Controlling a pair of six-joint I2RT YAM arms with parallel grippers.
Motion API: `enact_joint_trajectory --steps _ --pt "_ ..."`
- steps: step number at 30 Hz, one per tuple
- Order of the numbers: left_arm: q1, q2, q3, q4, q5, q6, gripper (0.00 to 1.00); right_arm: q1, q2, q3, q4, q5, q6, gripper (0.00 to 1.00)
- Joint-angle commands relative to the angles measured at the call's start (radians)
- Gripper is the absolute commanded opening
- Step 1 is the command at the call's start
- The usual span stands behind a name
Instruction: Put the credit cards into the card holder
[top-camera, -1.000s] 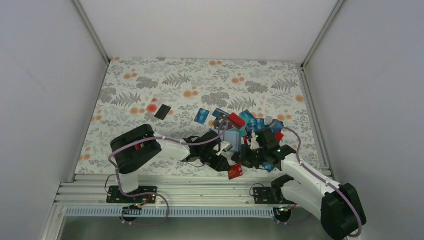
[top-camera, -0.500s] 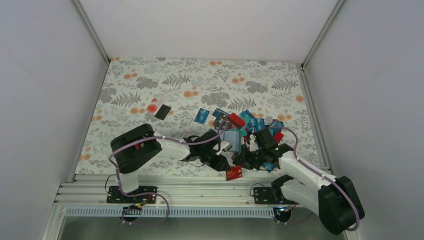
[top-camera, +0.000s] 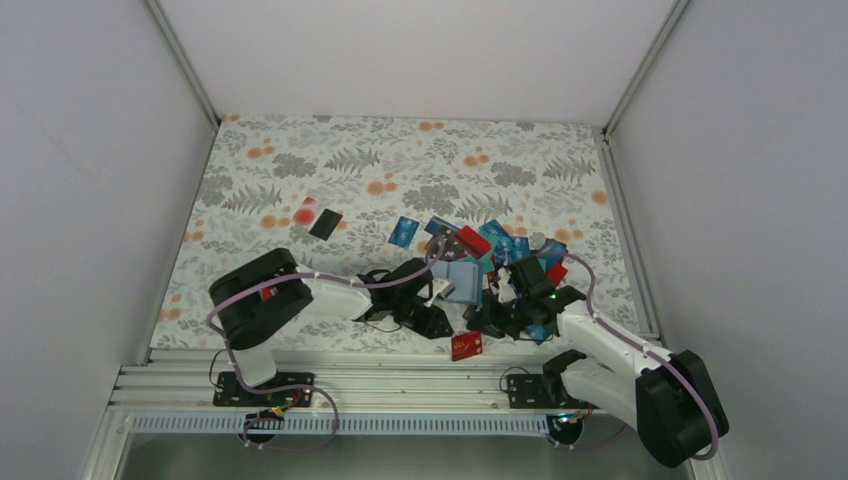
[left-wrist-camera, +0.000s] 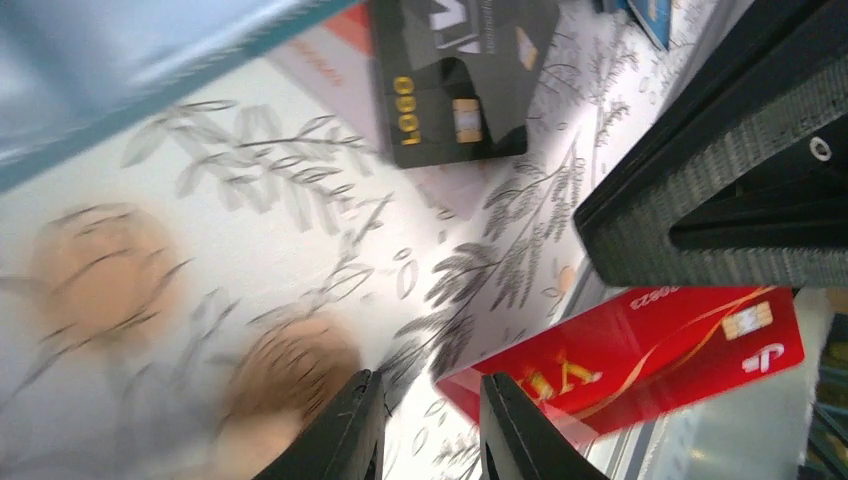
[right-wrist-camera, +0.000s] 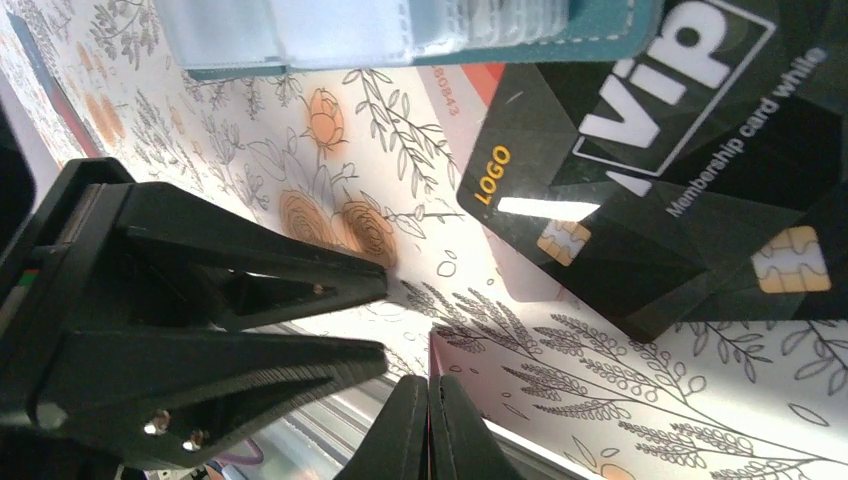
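The card holder (right-wrist-camera: 410, 30) lies on the floral tablecloth (top-camera: 350, 170) between the 2 arms, toward the near edge. Its teal cover and lighter blue lining show along the top of the right wrist view. The credit cards (top-camera: 500, 245) are mostly heaped just behind it and to its right, overlapping one another. 2 black cards (right-wrist-camera: 680, 150) poke out from under the holder, a red card (left-wrist-camera: 640, 350) is held up by the right gripper close to the table's near edge, and a few more sit well apart to the far left. The left gripper (left-wrist-camera: 425, 430) hovers low with its jaws a narrow gap apart, and a corner of the red card shows between them, with cloth behind. The right gripper (right-wrist-camera: 428, 420) has its jaws pressed together just beside the left one. The red card is pinched between them, and a thin red sliver shows just past the tips. The cards look light, stiff and slick, and the others lie flat, so a jaw will probably not get under one on the cloth. The likeliest hold is a pinch across a short edge where a card rides up on its neighbour. A flat card could perhaps be slid to overhang the table edge first. A glossy card may twist or slip if it is gripped near a corner. The holder looks soft and foldable, so it will likely flop and close. It is best held by 1 cover near the fold, which leaves the pocket mouth free for a card to go in.
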Motion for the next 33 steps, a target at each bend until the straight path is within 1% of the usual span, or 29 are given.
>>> enact_joint_trajectory --steps 1,4,8,11,12,14,15,17,19,23,26,33 --pt "0.030 -0.134 -0.046 -0.057 -0.108 -0.012 0.26 -0.009 0.018 0.061 -0.003 -0.029 -0.015 0.04" --pt "0.058 -0.241 -0.075 -0.078 -0.153 -0.011 0.30 -0.021 0.022 0.109 0.003 -0.051 -0.022 0.04" --pt "0.091 -0.359 -0.112 -0.098 -0.197 0.017 0.43 -0.043 0.040 0.164 0.016 -0.082 -0.035 0.04" --pt "0.125 -0.419 -0.149 -0.096 -0.198 0.031 0.46 -0.065 0.064 0.196 0.037 -0.126 -0.041 0.04" --pt "0.137 -0.441 -0.166 -0.085 -0.194 0.034 0.47 -0.075 0.072 0.211 0.042 -0.144 -0.046 0.04" --pt "0.168 -0.490 -0.207 -0.041 -0.166 0.029 0.53 -0.101 0.089 0.251 0.048 -0.171 -0.058 0.04" --pt "0.194 -0.524 -0.234 0.014 -0.127 0.026 0.57 -0.117 0.098 0.280 0.055 -0.186 -0.066 0.04" --pt "0.226 -0.555 -0.278 0.081 -0.070 0.014 0.60 -0.134 0.115 0.324 0.061 -0.215 -0.070 0.04" --pt "0.262 -0.572 -0.304 0.162 0.007 0.009 0.63 -0.149 0.126 0.361 0.076 -0.239 -0.072 0.04" --pt "0.281 -0.573 -0.329 0.292 0.111 0.007 0.70 -0.156 0.138 0.410 0.105 -0.275 -0.058 0.04" --pt "0.284 -0.551 -0.319 0.377 0.175 -0.005 0.71 -0.156 0.143 0.419 0.142 -0.314 -0.038 0.04" --pt "0.284 -0.469 -0.247 0.425 0.217 0.003 0.70 -0.157 0.135 0.427 0.186 -0.375 -0.015 0.04"
